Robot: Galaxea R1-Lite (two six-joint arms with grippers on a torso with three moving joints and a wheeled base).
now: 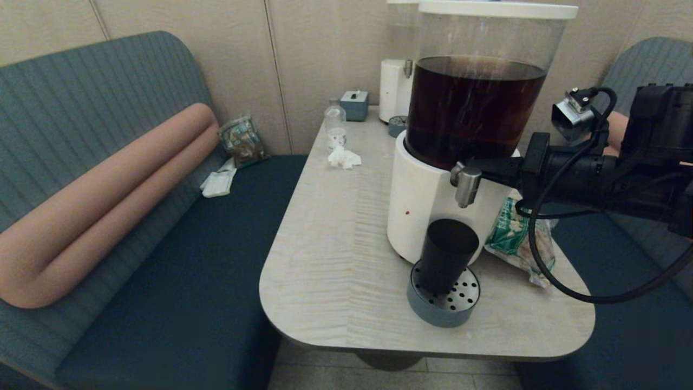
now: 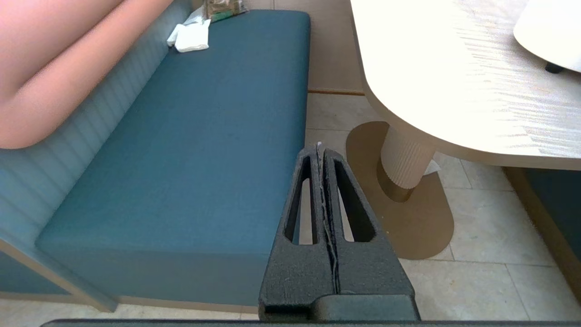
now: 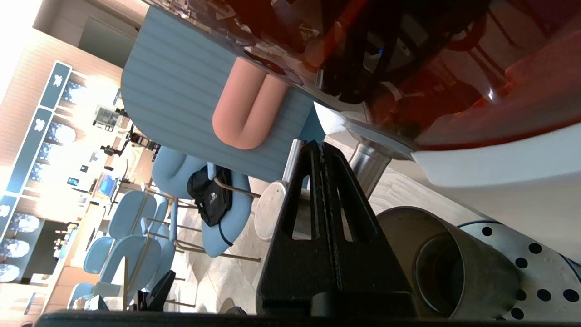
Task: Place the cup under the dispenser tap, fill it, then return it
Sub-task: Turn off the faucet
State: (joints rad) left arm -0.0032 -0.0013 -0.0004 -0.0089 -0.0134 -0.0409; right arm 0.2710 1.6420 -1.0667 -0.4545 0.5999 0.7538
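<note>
Right claw pressed shut at the tap, cup waiting below.
Head view: the cup [image 1: 447,254] stands on the drip tray [image 1: 444,311] under the dispenser tap [image 1: 465,185]; I'd push the lever gently with the right claw [image 1: 476,169]. Left wrist view: the left claw [image 2: 321,159] is shut, idle. Right wrist view: fingers together, empty, beside the spout; I'd watch the level.

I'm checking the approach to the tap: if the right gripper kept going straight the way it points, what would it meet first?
Most likely the dispenser tap: the shut right gripper points level at its top, apparently already at it. The cup stands below that line. Contact can't be confirmed.
</note>
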